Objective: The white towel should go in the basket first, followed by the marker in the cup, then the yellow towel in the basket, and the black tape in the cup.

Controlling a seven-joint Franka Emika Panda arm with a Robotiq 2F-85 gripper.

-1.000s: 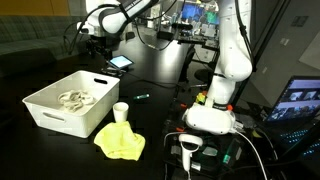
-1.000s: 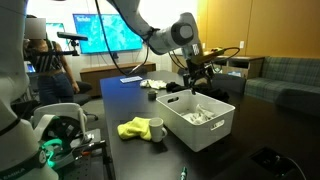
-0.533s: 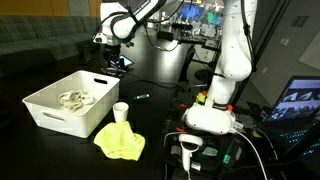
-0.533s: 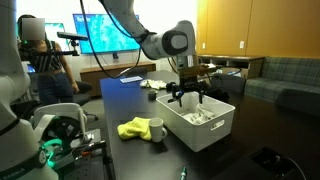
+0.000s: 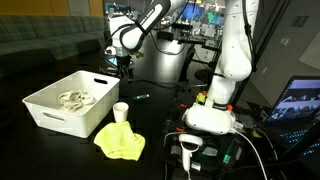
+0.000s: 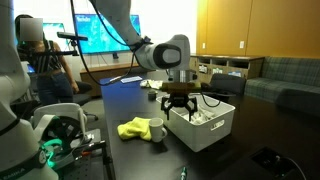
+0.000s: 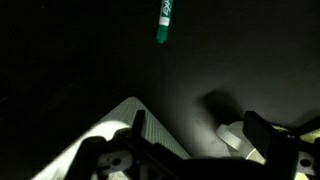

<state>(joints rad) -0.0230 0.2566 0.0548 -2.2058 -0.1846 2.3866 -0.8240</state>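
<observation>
The white towel (image 5: 73,99) (image 6: 203,117) lies bunched inside the basket (image 5: 60,118) (image 6: 210,137). The cup (image 5: 121,111) (image 6: 157,131) (image 7: 236,135) stands upright by the basket's near corner, beside the yellow towel (image 5: 120,141) (image 6: 137,128) on the dark table. A green marker (image 5: 142,96) (image 7: 163,22) lies flat on the table past the cup. My gripper (image 5: 123,64) (image 6: 181,100) (image 7: 196,122) hangs open and empty above the table next to the basket's corner. The black tape does not show against the dark surface.
The arm's white base (image 5: 214,115) stands beside the table near cables and a VR controller (image 5: 189,150). A laptop (image 5: 298,100) sits near the arm. A person (image 6: 42,62) and a lit screen (image 6: 100,30) are in the background.
My open gripper has travelled from the basket's far side to its cup-side corner and come lower. The towels, cup and marker have not moved.
</observation>
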